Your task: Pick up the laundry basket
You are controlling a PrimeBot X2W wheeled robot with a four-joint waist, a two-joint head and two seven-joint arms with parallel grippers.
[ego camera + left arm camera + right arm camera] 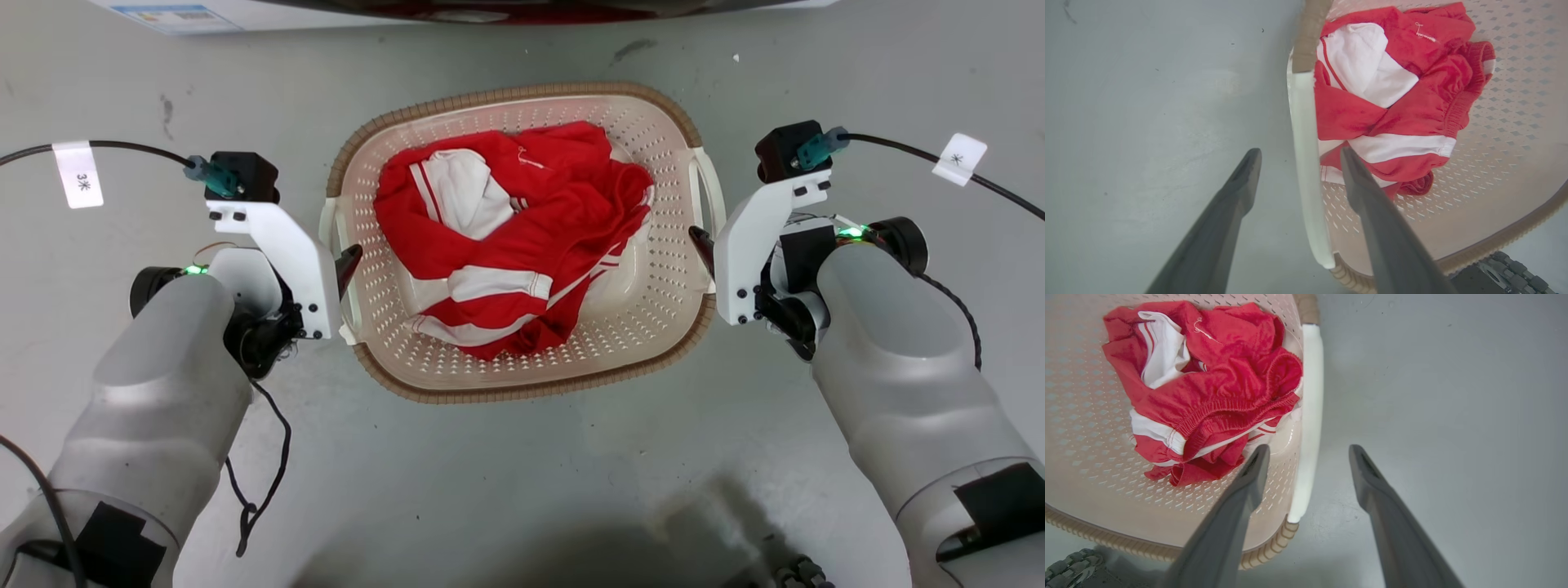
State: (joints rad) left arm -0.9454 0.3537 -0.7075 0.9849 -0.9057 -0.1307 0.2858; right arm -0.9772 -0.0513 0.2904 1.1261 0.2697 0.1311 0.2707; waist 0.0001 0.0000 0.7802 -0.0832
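Straddling the white handles (1303,134) of the laundry basket (522,390), flat on the floor (522,490): left pincer (1299,152) and right pincer (1308,450) agape, nothing clamped. Lined up, presumably, for a level two-sided lift.

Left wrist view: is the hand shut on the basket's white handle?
No: the left hand is open, its fingers straddling the white handle of the laundry basket with visible gaps on both sides.

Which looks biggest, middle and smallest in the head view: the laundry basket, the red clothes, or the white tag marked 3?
1. laundry basket, biggest.
2. red clothes, lying inside it.
3. white tag marked 3, smallest.
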